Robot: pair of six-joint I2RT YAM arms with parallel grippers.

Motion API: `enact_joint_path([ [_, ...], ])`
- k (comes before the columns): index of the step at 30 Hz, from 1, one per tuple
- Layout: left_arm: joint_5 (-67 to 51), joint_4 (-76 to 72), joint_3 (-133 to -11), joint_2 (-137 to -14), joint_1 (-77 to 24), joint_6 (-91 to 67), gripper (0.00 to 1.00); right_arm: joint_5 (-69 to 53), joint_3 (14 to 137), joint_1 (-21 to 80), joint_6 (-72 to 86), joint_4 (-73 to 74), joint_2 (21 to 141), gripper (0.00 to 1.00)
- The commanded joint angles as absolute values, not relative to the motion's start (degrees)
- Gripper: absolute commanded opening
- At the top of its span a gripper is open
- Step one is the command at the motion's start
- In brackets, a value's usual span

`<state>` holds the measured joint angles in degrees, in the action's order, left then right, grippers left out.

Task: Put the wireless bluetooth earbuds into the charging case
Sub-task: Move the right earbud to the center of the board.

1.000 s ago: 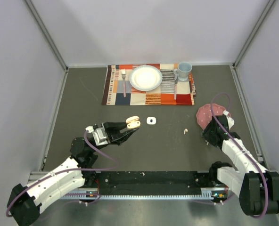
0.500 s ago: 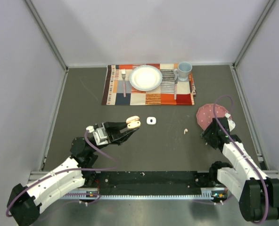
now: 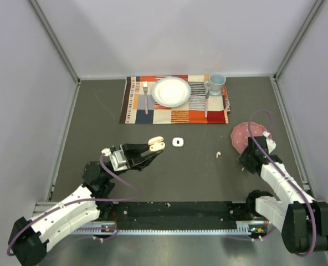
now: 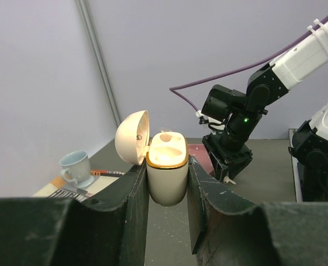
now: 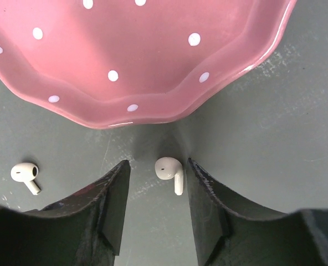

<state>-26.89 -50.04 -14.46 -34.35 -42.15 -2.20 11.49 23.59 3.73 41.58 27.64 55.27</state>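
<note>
Gripping the lid-open charging case (image 4: 167,185) in left tool (image 4: 167,166), well apart from pink plate (image 5: 142,55). Straddling an earbud (image 5: 168,168) just beside that plate's rim with right tool (image 5: 155,166), jaws apart.

The dark table (image 3: 97,122) carries a placemat (image 3: 175,115), pink dotted plate (image 5: 142,55), white case (image 3: 178,142) and two earbuds (image 5: 169,168).

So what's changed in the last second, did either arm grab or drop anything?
Hardly anything. The right gripper shifted slightly beside the pink plate and back; it is open astride an earbud, not gripping it. Nothing was taken or released. The left gripper stayed shut on the open charging case; the second earbud and small white case did not move.
</note>
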Motion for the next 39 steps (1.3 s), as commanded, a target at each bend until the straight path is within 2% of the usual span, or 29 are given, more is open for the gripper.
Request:
enact_joint_path([
  [1, -25.8, -51.5, -14.1, -33.8, -42.3, -1.5, 0.00, 14.4, 24.7, 4.2, 40.9, 28.6, 56.4, 0.43],
  [14, -25.3, -50.6, -13.8, -32.9, -42.3, -1.1, 0.00, 14.0, 24.8, 4.4, 40.9, 28.7, 56.8, 0.35],
  [16, -25.2, -50.6, -13.9, -33.0, -42.3, -1.1, 0.00, 13.9, 24.8, 4.5, 40.8, 28.6, 56.7, 0.30],
  [26, -25.2, -51.0, -13.9, -33.7, -42.3, -1.0, 0.00, 12.7, 24.2, 5.1, 41.2, 28.5, 55.5, 0.29],
  [27, -25.1, -51.1, -13.9, -33.7, -42.3, -1.1, 0.00, 12.7, 24.1, 5.2, 41.2, 28.5, 55.4, 0.27],
  [28, -25.1, -51.1, -14.0, -33.8, -42.3, -1.1, 0.00, 12.7, 24.1, 5.3, 41.1, 28.5, 55.3, 0.20],
  [39, -25.1, -51.3, -14.0, -34.2, -42.3, -1.3, 0.00, 10.3, 22.0, 7.3, 46.8, 27.6, 52.8, 0.21],
])
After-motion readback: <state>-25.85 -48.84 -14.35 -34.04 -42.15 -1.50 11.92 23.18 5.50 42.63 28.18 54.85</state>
